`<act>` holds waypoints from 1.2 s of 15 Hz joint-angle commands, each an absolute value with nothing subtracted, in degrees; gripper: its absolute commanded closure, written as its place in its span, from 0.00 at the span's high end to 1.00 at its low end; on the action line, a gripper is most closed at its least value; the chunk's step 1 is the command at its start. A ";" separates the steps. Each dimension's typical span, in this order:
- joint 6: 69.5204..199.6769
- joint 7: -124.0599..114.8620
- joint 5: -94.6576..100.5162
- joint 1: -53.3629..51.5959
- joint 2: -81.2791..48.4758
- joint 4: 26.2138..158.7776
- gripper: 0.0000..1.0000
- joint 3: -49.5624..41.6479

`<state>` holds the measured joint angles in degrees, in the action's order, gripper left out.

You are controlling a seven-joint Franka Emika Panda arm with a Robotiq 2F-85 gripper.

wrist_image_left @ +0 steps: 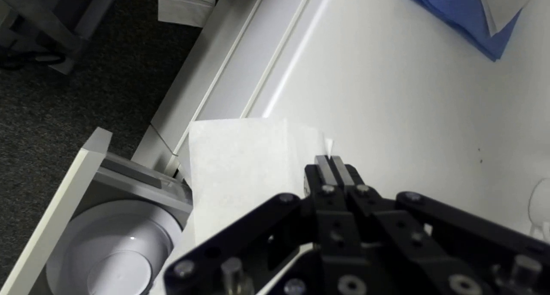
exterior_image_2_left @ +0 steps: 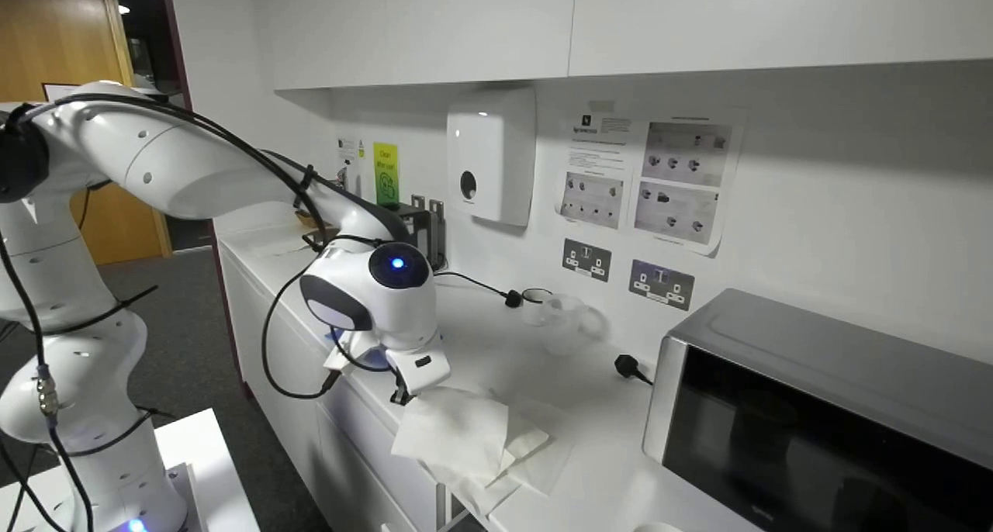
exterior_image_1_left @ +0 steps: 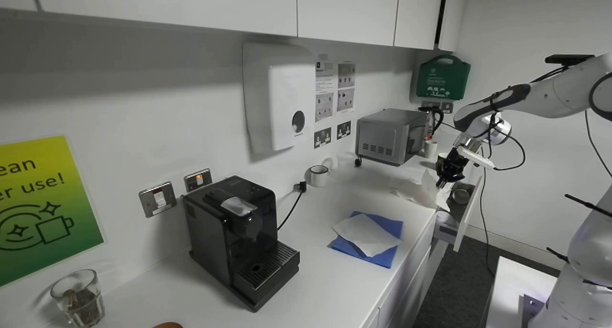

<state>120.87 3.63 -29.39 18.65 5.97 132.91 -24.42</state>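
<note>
Paper towel [wrist_image_left: 240,161], at least one sheet, hangs at the front edge of the counter [wrist_image_left: 386,106], pinched by the gripper [wrist_image_left: 329,158], whose jaws are pressed together with a small white corner poking out past them. Further sheets [exterior_image_2_left: 531,443] lie under it, too overlapped to count. One drawer [wrist_image_left: 56,213] stands pulled out beside it, partly overhung by paper, with at least one round white dish [wrist_image_left: 114,247] inside. Well apart on the counter, one blue cloth [exterior_image_1_left: 389,224] carries one white sheet [exterior_image_1_left: 366,235]. Around them stand one microwave [exterior_image_1_left: 382,136], one coffee machine [exterior_image_1_left: 210,223] and one black-rimmed mug [exterior_image_1_left: 319,177]; two black plugs [exterior_image_2_left: 627,366] sit near the wall [exterior_image_1_left: 143,79], where one white dispenser [exterior_image_1_left: 287,98] hangs.
</note>
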 commanded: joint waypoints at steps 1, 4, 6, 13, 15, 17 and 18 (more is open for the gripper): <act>122.21 1.38 -32.79 17.92 4.66 131.13 0.00 -21.89; 123.83 0.56 -34.09 17.28 4.53 130.79 0.00 -20.13; 124.74 0.04 -34.55 17.07 4.29 130.64 0.00 -19.51; 126.29 -0.82 -34.54 16.80 5.33 131.46 0.32 -18.66; 127.24 -0.71 -33.94 16.46 6.72 132.44 0.49 -17.96; 128.12 -0.43 -33.76 16.03 7.62 133.05 0.64 -17.24; 128.58 -0.45 -33.60 15.75 8.14 133.36 0.72 -16.93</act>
